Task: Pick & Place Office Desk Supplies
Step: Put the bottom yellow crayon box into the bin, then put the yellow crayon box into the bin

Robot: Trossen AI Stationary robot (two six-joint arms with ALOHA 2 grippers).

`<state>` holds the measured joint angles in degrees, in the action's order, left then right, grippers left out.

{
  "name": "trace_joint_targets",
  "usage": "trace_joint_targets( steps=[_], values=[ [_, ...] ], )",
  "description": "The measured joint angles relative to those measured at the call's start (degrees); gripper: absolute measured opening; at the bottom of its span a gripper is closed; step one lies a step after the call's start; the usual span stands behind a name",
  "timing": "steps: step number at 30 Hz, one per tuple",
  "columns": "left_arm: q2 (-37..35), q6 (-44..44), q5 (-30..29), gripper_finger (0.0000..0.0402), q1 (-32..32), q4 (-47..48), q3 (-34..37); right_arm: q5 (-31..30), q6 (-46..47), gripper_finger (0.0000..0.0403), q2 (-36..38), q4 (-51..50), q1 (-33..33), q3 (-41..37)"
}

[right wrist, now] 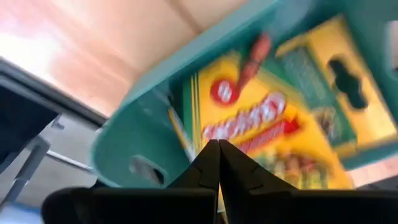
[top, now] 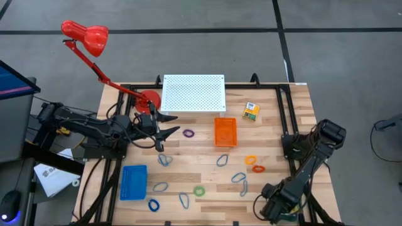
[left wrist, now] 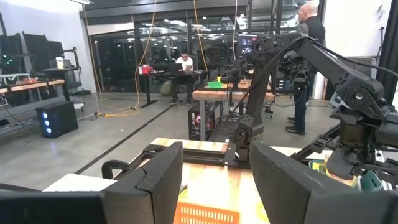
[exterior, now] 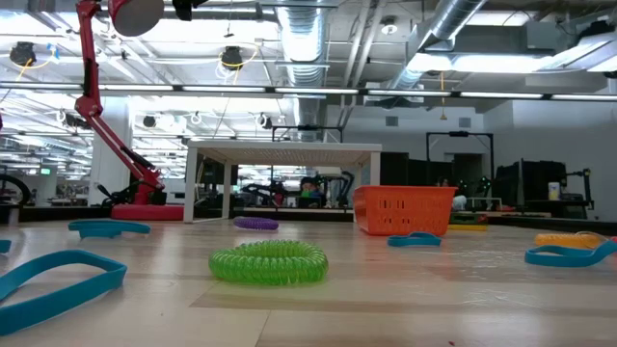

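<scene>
Surface (top: 207,179), wooden slats: your working field, with the supplies scattered across its middle and near edge. White perforated panel (top: 193,92), at the far edge: an obstacle, so keep your reach low and in front of it. Orange tray (top: 225,132), centre: a likely drop point, judging by the task. Blue tray (top: 133,182), near the left corner: empty so far as can be seen. Left hand (top: 168,125), hovering above the left half of the surface, fingers part open, holding nothing: you appear to be lining up a pick. Right hand (top: 276,210), moving slowly at the near right corner, fingers pressed together on the edge of a teal tray (right wrist: 143,143) holding yellow boxes. Yellow box (top: 251,111), far right. Purple ring (top: 188,133), closest to your left hand: descend straight, centre it between the fingers, and close only at the wood.
</scene>
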<state>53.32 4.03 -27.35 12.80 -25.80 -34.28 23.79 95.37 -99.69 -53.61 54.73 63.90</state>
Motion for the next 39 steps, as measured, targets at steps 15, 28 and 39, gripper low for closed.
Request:
trace_joint_targets(
  steps=[15, 28, 39],
  values=[
    [0.0, 0.0, 0.0, 0.0182, 0.0, 0.1, 0.0, 1.7, 1.7, 0.0, -0.4, -0.4, 0.6, 0.0],
    [0.0, 0.0, 0.0, 0.0182, 0.0, 0.1, 0.0, -22.1, -5.5, 0.0, -0.4, -24.4, -2.9, 10.2],
    [0.0, 0.0, 0.0, 0.0182, -0.4, -1.0, 0.0, -47.6, -29.2, 0.0078, 0.9, -30.4, -18.3, 11.4]
  ],
)
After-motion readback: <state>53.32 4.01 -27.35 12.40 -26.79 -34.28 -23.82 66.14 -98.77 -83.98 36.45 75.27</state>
